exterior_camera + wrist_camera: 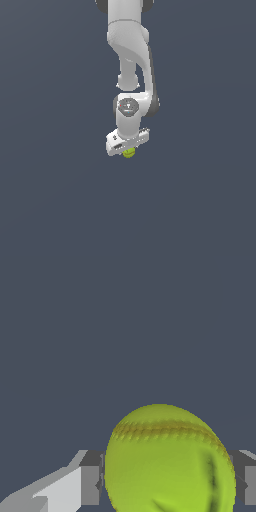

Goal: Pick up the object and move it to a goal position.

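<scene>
The object is a small yellow-green ball (pixel 129 152) with darker seam marks, peeking out just under the white hand of the arm in the exterior view. In the wrist view the ball (pixel 167 461) fills the space between the two fingers, with a dark pad (pixel 91 476) pressed against one side and the other pad (pixel 243 476) against the opposite side. My gripper (pixel 128 150) is shut on the ball; its fingertips are mostly hidden behind the hand and the ball in the exterior view.
A plain dark grey-blue surface (pixel 50 200) spreads all around. The white arm (pixel 131 45) reaches down from the upper middle of the exterior view.
</scene>
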You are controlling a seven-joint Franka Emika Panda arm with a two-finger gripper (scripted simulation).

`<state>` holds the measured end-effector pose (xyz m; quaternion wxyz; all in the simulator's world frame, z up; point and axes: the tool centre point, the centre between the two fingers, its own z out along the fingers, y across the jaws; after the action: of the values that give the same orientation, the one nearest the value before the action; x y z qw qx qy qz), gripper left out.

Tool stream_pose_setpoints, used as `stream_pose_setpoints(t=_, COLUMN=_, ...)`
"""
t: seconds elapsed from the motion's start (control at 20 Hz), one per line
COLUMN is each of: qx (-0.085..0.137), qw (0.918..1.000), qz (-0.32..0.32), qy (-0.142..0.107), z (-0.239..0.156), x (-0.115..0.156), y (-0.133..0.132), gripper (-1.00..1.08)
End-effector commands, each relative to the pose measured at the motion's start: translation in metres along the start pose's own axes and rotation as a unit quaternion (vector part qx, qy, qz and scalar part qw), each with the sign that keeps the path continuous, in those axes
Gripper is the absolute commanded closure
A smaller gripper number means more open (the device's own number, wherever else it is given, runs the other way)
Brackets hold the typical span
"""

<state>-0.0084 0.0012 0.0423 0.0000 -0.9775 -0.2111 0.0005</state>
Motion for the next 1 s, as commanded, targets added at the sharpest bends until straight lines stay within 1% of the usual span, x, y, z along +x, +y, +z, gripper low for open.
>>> stream_pose_setpoints(t=0.0, qx=0.0, qw=1.0, qz=0.0, qy=0.0, z=0.001, x=0.001, y=0.0, gripper=1.08)
stream_pose_setpoints(t=0.6, qx=0.0, qw=1.0, qz=0.0, qy=0.0, z=0.0, x=0.002, y=0.001, gripper=1.08)
stream_pose_setpoints(t=0.95, qx=0.0, qw=1.0, qz=0.0, qy=0.0, z=-0.004, x=0.014, y=0.01, gripper=1.08)
